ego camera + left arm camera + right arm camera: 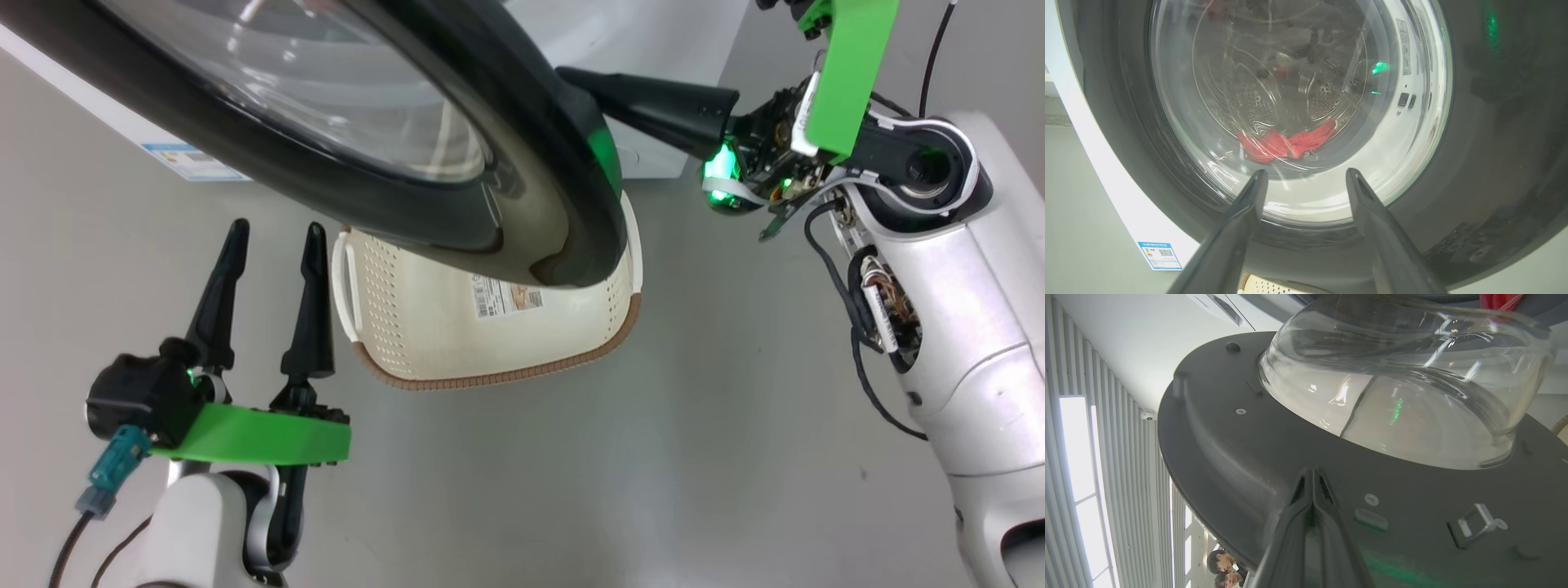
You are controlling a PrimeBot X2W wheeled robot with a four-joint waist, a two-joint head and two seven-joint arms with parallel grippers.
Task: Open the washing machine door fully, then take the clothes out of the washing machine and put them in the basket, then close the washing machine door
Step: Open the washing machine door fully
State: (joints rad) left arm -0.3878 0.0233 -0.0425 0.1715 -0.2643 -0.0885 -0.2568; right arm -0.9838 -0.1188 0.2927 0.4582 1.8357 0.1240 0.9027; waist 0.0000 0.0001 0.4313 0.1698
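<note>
Door: we log the washing machine door point(522, 163) swung partly out from the washing machine point(645, 41). In the head view its glossy black rim overhangs the basket.
Right end effector point(1312, 473): clenched, fingers pressed together with nothing between them. The tips lie against the door's dark inner face, just below the bulging window.
Left end effector point(277, 225): released, fingers apart, grasping nothing. It points at the door's outer side, just beside the basket.
Clothes point(1286, 143): red, lying low in the perforated steel drum, seen by us through the window.
Basket point(424, 335): on the floor, partly under the door's edge.
Writing: a paper label point(506, 296) with a barcode on the basket's bottom, and a blue-edged sticker point(1160, 255) with a QR code on the machine's white front. We find the text on both too small to read.
</note>
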